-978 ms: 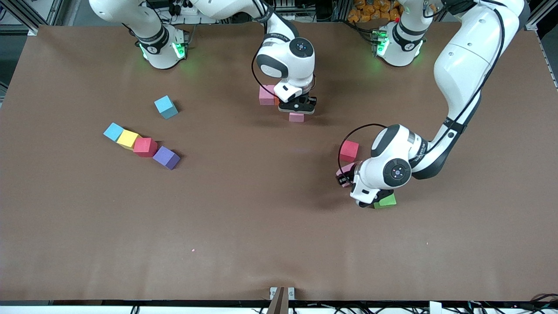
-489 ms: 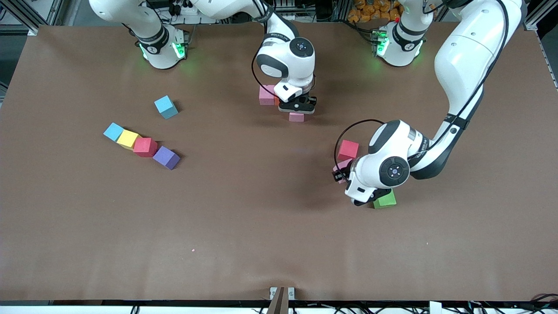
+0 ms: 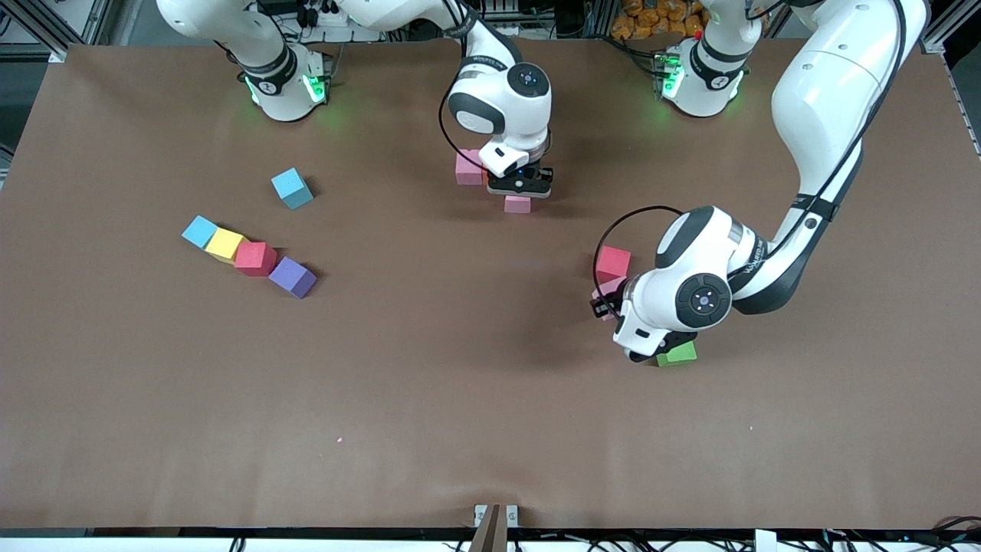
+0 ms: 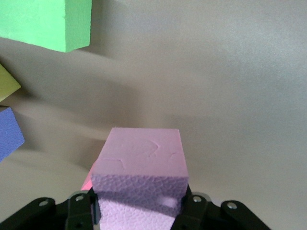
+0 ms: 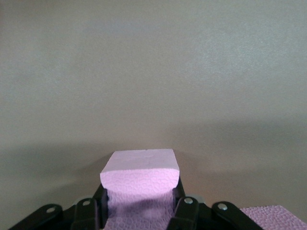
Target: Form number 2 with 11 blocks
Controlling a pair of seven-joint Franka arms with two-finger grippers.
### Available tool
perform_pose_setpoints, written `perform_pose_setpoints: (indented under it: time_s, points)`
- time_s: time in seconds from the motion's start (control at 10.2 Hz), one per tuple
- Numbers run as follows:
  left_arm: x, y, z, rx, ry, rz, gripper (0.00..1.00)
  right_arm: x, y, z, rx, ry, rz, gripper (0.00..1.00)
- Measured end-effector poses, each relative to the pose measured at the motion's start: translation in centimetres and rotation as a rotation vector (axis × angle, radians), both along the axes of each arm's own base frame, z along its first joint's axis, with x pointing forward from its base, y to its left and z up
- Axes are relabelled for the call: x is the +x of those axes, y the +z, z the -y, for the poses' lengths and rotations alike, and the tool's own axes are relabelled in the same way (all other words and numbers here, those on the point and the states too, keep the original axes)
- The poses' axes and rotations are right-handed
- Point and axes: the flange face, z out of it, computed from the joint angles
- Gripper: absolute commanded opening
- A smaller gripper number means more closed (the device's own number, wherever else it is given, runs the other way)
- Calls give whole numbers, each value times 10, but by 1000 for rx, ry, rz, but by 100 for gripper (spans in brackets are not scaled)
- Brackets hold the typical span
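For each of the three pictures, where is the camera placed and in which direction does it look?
Front view: high across the table, facing both arms' bases; shows both arms in part, right gripper, left gripper.
Left wrist view: on the left arm's wrist, looking past its fingers at the pink foam cube they grip; a green foam cube lies nearby.
Right wrist view: on the right wrist, looking past its fingers at another gripped pink foam cube.
Shared: front and left wrist views both show that green cube.
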Motion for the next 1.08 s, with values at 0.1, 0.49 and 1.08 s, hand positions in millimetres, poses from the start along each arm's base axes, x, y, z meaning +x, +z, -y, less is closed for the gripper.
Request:
perform_pose_setpoints:
  time_s: [0.1,0.49,1.08]
  points:
    - [0,0,0,0,0,0,0,0,0,0,0,0,0,57]
    - [-3,-1,5,3,-10,-5,0,0,-3,3,-7,-3,-2,100]
    - [-8,-7,8,10,-19,-20,1,22,52,9,35,-36,45,100]
